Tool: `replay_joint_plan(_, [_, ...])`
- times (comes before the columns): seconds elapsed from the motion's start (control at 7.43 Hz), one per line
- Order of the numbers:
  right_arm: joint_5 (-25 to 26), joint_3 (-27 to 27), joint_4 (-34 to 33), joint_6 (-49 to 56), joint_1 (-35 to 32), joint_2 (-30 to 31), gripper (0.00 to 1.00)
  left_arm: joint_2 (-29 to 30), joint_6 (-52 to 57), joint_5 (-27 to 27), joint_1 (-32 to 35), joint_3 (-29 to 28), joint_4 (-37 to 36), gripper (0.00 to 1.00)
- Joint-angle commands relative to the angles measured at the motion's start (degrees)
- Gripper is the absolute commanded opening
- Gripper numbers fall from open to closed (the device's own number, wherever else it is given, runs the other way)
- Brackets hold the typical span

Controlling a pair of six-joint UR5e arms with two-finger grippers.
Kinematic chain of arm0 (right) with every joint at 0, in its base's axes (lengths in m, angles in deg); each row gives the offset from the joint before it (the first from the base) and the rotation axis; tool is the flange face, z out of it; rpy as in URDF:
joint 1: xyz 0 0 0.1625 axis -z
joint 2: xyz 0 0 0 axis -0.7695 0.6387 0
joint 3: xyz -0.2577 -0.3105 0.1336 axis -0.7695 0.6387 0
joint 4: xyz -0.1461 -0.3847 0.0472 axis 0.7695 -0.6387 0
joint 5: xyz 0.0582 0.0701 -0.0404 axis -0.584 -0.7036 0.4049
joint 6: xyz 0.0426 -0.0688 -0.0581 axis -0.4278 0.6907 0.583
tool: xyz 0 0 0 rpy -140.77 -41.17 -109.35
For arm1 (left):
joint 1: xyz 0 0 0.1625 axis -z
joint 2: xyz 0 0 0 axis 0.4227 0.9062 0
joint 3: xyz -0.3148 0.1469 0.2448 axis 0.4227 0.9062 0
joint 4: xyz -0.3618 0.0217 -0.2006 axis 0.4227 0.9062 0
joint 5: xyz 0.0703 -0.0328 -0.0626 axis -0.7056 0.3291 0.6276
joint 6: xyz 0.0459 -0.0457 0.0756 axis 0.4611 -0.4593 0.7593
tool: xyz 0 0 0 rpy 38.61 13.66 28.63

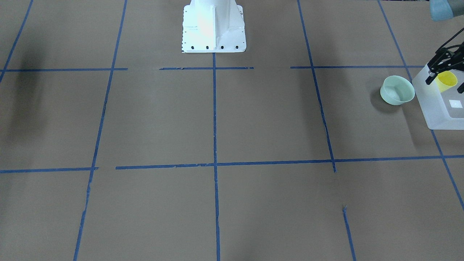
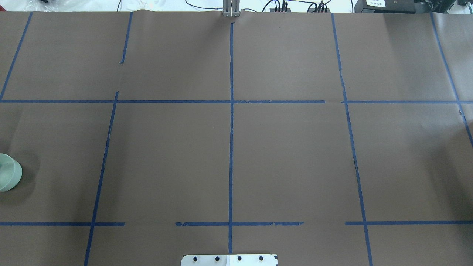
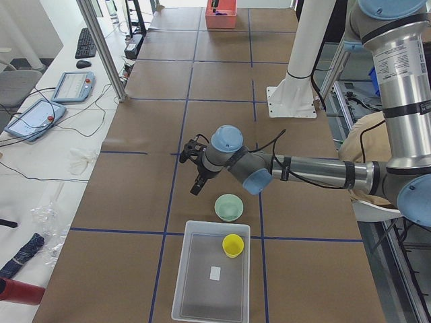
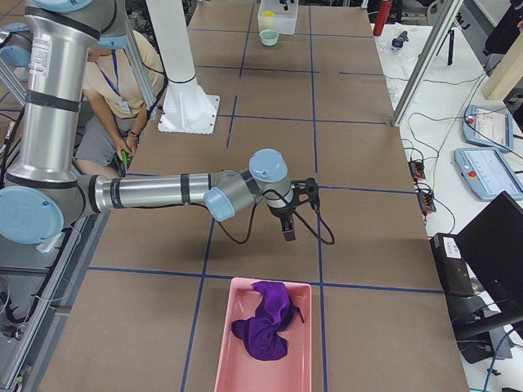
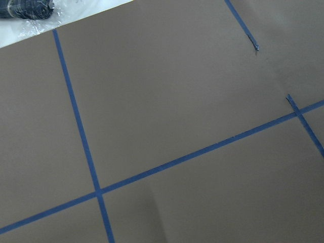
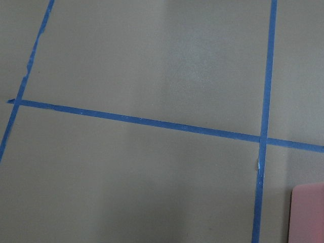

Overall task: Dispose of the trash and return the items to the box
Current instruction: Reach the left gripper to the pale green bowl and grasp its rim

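The left arm reaches out low and nearly level from the robot's side of the table, wrist bent so the left gripper (image 1: pixel 445 84) points down, raised off the table near the box (image 3: pixel 180 269) and holding nothing; its fingers (image 1: pixel 430 79) stand apart. The right arm stretches out the same way at the far end, and the right gripper (image 4: pixel 288 219) hangs pointing down over bare table near a pink tray (image 4: pixel 225 351) that holds a purple cloth (image 4: pixel 265 322); its fingers are apart. The box lies with its long axis along the table's length, open side up, a white label (image 3: pixel 215 272) on its bottom. The cup (image 3: pixel 233 244) stands inside it, in the corner towards the bowl (image 3: pixel 229 206), apparently upright, mouth up, wide rim above the narrower base. The bowl sits on the table outside the box, just beside its short end wall, upright with its mouth up.
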State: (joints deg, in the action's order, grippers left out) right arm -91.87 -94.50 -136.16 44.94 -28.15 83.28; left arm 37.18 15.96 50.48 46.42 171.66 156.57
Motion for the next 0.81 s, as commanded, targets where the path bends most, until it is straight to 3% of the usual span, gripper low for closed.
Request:
replay_joint_plan(0.0, [0.4,-0.2,0.6,-0.1,0.5,0.1,1.0,-2.5,-13.9,-5.9,-10.2,-6.0,14.7,1.0])
replay_joint_plan(0.4, [0.6,-0.2,1.0,0.4,0.5,0.6,1.0,-3.4,-25.9,-14.5,-22.4,-6.9,17.7,1.0])
replay_joint_plan(0.67, [0.6,-0.1,1.0,0.4,0.5,0.8,1.0,-4.3,-26.6,-17.3,-25.1,-6.9,17.6,0.91])
